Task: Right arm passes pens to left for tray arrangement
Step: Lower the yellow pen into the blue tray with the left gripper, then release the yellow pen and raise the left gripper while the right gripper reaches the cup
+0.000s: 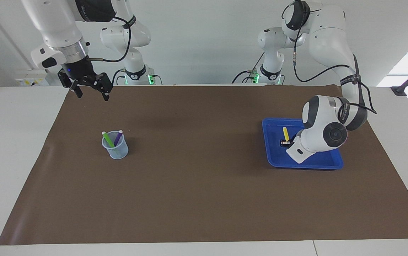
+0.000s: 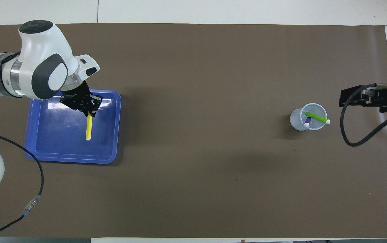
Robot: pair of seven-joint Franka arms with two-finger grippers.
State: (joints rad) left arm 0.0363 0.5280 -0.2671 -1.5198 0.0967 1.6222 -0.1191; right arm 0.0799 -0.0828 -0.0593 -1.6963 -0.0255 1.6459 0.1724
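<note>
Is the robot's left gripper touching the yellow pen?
Touching. The overhead view shows the left gripper shut on one end of the yellow pen over the blue tray, with no gap.

Two white arms (image 1: 326,33) with dark grey joints and looping black cables (image 1: 127,39).

Calling twelve o'clock straight away from the robots, from the middle of the mat (image 2: 197,101): the tray (image 2: 72,160) sits on the mat at about nine, toward the left arm's end. The cup (image 2: 296,119) is at about three, well apart from it. Two pens (image 2: 316,117) stand leaning in the cup. The third pen (image 2: 88,130) is in the tray, running twelve-to-six, its twelve end pinched by the left gripper (image 2: 90,113). The right gripper (image 1: 93,96) hangs over the mat's edge, around three o'clock from the cup, holding nothing.
</note>
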